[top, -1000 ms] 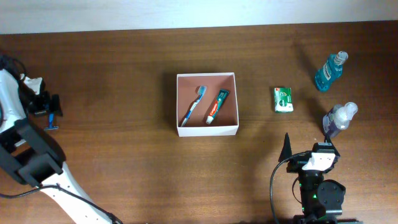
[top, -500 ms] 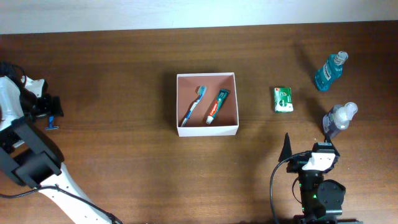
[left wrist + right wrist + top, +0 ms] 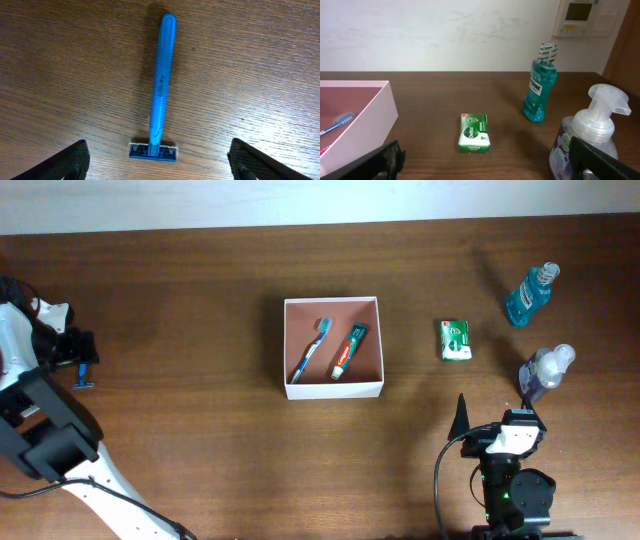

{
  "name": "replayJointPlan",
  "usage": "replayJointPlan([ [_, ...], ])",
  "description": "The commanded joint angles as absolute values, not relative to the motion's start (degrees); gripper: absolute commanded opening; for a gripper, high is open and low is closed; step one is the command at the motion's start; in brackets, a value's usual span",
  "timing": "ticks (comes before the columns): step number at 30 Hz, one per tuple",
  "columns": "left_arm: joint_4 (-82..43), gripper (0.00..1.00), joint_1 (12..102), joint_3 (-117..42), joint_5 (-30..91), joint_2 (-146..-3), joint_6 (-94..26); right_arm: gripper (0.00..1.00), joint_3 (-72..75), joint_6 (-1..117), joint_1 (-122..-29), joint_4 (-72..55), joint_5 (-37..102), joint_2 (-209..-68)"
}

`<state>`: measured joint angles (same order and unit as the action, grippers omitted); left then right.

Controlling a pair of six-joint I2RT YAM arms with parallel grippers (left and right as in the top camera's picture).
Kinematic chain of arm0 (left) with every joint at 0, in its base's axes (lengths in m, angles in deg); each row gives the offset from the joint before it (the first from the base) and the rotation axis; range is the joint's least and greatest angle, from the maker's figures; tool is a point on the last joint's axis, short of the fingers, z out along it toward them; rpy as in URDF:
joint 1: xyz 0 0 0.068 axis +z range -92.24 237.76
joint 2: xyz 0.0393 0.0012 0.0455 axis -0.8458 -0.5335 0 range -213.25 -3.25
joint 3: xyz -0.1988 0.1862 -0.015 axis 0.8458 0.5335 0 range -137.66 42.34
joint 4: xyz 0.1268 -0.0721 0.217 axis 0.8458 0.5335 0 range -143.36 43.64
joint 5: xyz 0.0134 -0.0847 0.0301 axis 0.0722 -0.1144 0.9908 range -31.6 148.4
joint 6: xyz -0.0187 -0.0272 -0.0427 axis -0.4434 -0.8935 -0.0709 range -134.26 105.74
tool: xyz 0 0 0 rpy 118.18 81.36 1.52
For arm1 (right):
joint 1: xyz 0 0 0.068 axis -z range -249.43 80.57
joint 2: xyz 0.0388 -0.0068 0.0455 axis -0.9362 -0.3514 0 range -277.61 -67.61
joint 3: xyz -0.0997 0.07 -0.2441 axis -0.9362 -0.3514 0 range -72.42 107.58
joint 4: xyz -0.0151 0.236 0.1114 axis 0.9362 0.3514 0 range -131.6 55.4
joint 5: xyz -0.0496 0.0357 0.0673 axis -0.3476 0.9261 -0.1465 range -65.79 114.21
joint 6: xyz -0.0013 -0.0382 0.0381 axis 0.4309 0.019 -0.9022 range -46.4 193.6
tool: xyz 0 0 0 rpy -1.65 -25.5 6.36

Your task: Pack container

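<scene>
The container (image 3: 288, 345) is a square white-walled box with a reddish-brown floor at mid-table; a toothbrush (image 3: 311, 350) and a toothpaste tube (image 3: 349, 351) lie inside. Its corner shows in the right wrist view (image 3: 365, 115). A blue razor (image 3: 159, 102) lies on the wood at the far left (image 3: 84, 376), head toward the camera. My left gripper (image 3: 159, 167) is open, its fingers wide on either side of the razor head, not touching it. My right gripper (image 3: 487, 162) is open and empty near the front edge.
A green soap packet (image 3: 456, 339) (image 3: 474, 133) lies right of the container. A blue mouthwash bottle (image 3: 530, 293) (image 3: 539, 85) stands at the back right. A purple pump bottle (image 3: 545, 372) (image 3: 585, 140) stands close to the right gripper.
The left gripper has shifted slightly left and settled over the razor. The right arm has not moved.
</scene>
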<state>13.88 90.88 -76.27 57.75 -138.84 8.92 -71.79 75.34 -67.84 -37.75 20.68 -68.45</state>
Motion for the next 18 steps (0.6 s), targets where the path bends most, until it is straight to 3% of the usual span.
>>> replayJointPlan([
  [1, 14.1, 0.89, 91.2, -75.8, 57.7, -139.2, 9.8, 0.98, -72.1, 75.3, -68.3, -37.3, 20.6, -68.0],
  [18, 13.8, 0.89, 91.2, -75.8, 57.5, -143.0, 9.4, 0.98, -72.1, 75.3, -68.3, -37.3, 20.6, -68.0],
])
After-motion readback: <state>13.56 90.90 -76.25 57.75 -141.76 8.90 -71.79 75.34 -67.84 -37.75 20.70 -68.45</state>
